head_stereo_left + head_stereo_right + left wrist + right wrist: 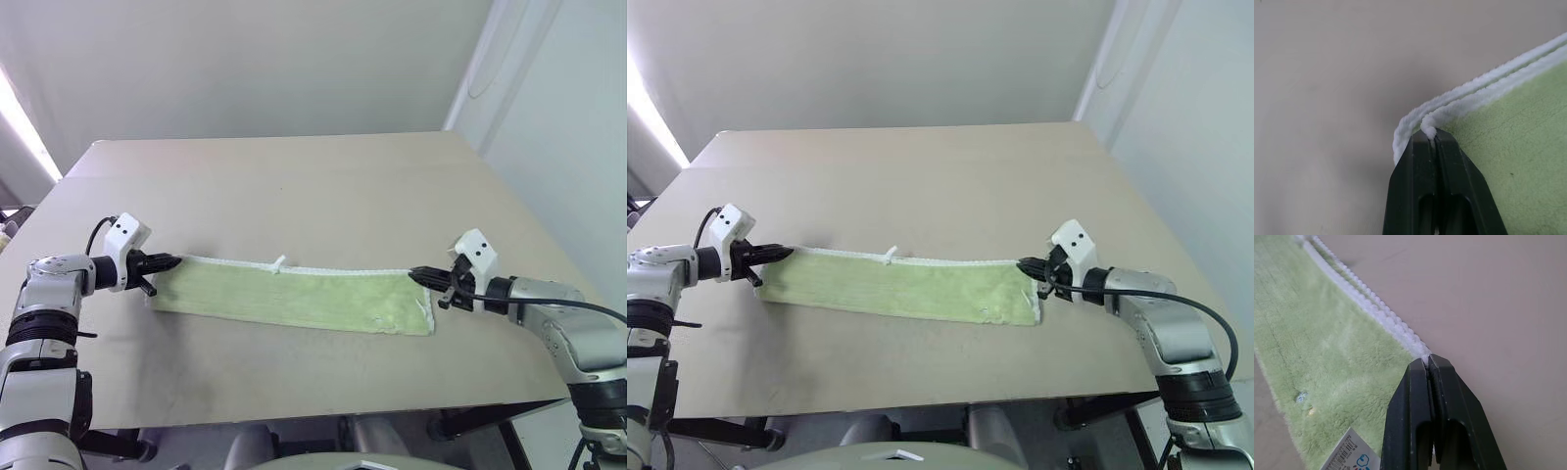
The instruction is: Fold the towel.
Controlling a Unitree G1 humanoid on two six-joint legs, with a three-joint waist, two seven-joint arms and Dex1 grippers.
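Observation:
The towel (294, 297), light green with white stitched edging, lies folded in half as a long strip across the table, its doubled white edge along the far side. A small white loop tag (279, 262) sticks up from that far edge. My left gripper (174, 260) is shut on the towel's far left corner (1422, 122), pinching both white edges. At the other end, my right gripper (415, 274) is shut on the far right corner (1418, 348). A printed label (1349, 455) shows on the towel by the right fingers.
The beige table (294, 186) stretches far beyond the towel to a grey wall. Its front edge (294, 416) runs close below the towel. A white wall (558, 117) stands to the right.

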